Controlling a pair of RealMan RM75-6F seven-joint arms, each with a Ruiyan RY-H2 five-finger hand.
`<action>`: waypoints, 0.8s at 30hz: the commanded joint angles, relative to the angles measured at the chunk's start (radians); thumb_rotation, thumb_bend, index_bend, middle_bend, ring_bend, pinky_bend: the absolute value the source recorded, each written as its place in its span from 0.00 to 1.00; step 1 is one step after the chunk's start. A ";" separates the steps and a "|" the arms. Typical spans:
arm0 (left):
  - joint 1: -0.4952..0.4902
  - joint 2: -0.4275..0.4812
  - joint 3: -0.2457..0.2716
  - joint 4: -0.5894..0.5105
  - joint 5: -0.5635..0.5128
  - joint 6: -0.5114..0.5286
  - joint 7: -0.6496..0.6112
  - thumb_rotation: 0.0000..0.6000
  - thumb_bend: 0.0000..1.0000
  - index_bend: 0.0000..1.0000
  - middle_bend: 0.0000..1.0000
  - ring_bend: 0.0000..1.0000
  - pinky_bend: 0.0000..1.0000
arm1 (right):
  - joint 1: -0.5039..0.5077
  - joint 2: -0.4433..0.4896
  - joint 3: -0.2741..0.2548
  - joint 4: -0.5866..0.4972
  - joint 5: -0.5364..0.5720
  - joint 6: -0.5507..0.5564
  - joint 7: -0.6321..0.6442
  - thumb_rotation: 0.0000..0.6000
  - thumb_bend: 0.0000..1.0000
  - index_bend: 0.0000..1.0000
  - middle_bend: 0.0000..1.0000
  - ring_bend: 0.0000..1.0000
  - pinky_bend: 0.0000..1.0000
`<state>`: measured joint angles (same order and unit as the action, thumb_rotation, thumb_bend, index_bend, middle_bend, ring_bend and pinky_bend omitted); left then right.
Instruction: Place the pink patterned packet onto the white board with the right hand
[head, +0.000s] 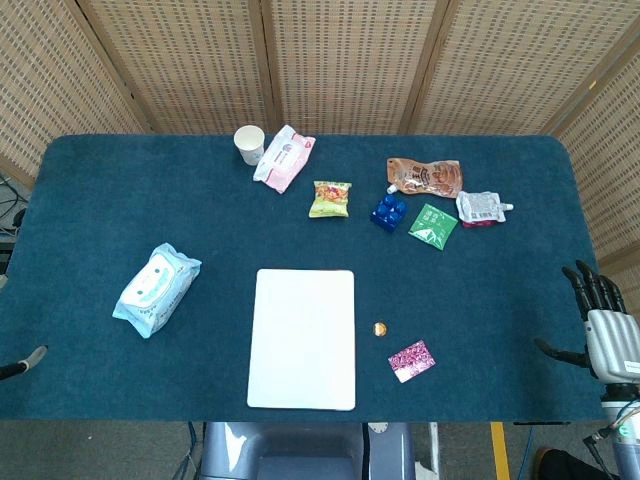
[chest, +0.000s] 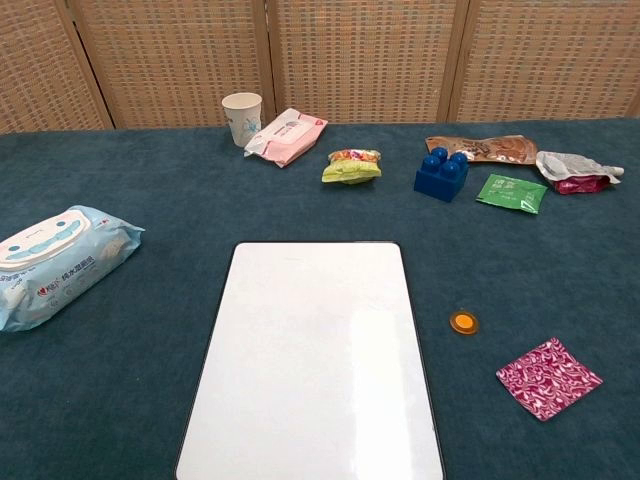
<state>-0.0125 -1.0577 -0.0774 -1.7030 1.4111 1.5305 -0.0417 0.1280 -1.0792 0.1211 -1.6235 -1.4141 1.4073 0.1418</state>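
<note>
- Hovering at the table's right edge, near the front right corner, the right hand (head: 610, 335) is showing only in the head view; its fingers are spread apart and pointing toward the far edge, and it is holding nothing.
- Lying flat on the blue cloth of the table (head: 120, 190), the pink patterned packet (head: 411, 360) is sitting near the front edge, just to the right of the white board (head: 302, 338) and apart from it.
- Sitting between the packet and the hand is a stretch of bare cloth: the packet is lying to the hand's left, well apart from it and roughly level with it, so I judge the coming reach to be mostly a sideways one toward the table's middle.
- Looking at the packet's shape, it is nearly square and turned on the cloth, with one corner pointing toward the front edge in the chest view, so no long axis is really standing out.
- Resting just beyond the packet, toward the far edge, is a small orange disc (head: 380, 328); it is close enough that I would expect the fingers to need care around it.
- Peeking in at the front left corner is only a grey tip of the left hand (head: 30, 357); I cannot tell how its fingers are set, and it is much farther from the packet than the right hand is.
- Judging by all this, the packet is not yet grasped and the board is bare.
</note>
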 joint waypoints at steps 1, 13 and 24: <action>0.000 0.000 0.000 0.000 0.000 0.000 0.000 0.97 0.00 0.00 0.00 0.00 0.00 | 0.000 -0.001 -0.001 0.001 0.001 -0.001 -0.002 1.00 0.00 0.00 0.00 0.00 0.00; 0.001 0.005 -0.001 -0.006 0.005 0.006 -0.001 0.97 0.00 0.00 0.00 0.00 0.00 | 0.077 0.028 -0.079 0.009 -0.191 -0.098 -0.011 1.00 0.00 0.03 0.00 0.00 0.00; -0.008 -0.005 -0.006 -0.001 -0.007 -0.007 0.021 0.97 0.00 0.00 0.00 0.00 0.00 | 0.267 0.037 -0.116 -0.029 -0.337 -0.344 -0.124 1.00 0.00 0.08 0.00 0.00 0.00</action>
<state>-0.0192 -1.0612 -0.0840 -1.7043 1.4043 1.5258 -0.0238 0.3607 -1.0337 0.0086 -1.6326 -1.7529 1.1186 0.0914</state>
